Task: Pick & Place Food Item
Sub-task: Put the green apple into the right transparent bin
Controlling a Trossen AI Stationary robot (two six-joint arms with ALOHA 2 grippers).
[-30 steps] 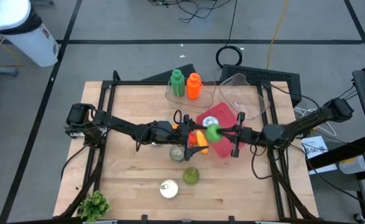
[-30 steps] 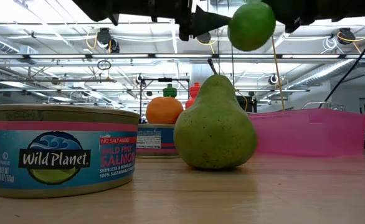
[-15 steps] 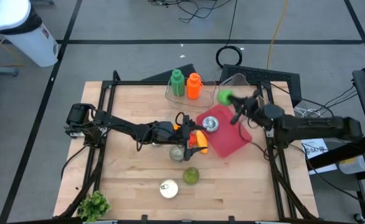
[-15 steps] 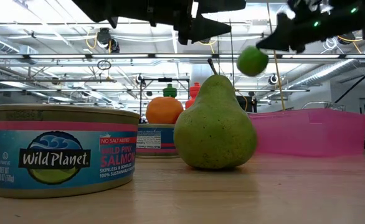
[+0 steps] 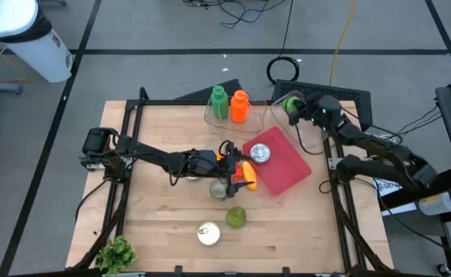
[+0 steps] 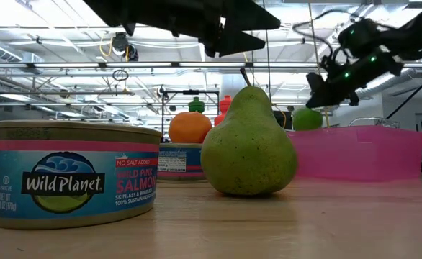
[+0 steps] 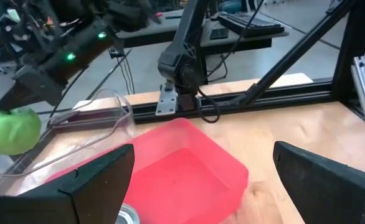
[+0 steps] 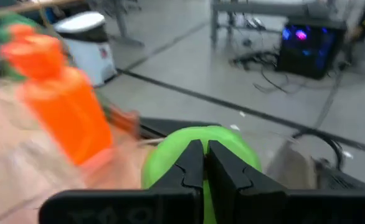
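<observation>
My right gripper [image 5: 296, 106] is shut on a round green fruit [image 5: 290, 103] at the table's far right corner, at the far rim of a clear plastic container [image 5: 306, 123]. The fruit also shows in the low view [image 6: 307, 119] and in the left wrist view [image 7: 11, 129]. My left gripper [image 5: 234, 163] hangs open over the table's middle, beside a pink tray [image 5: 287, 171] that has a small can [image 5: 261, 153] in it. The left gripper's fingers [image 7: 101, 177] touch nothing. My right gripper pinches the green fruit [image 8: 170, 155] between its two fingers [image 8: 192, 163], which show nearly closed across the fruit's near face. It comes in slanting down from the table's right side [image 6: 319, 97]. Whether the fruit is clear of the container, I cannot tell.
A pear [image 5: 236, 217] and a salmon can [image 5: 208, 233] stand near the front edge. Another can [image 5: 220, 190] and an orange [image 5: 248, 175] lie under the left gripper. Green [image 5: 220, 102] and orange [image 5: 239, 106] bottles stand at the far edge, and lettuce [image 5: 116, 254] at the near left corner.
My right gripper has swung from over the pink tray toward the table's far right corner, carrying the green fruit with it and staying shut on it. It has also come lower in the low view.
</observation>
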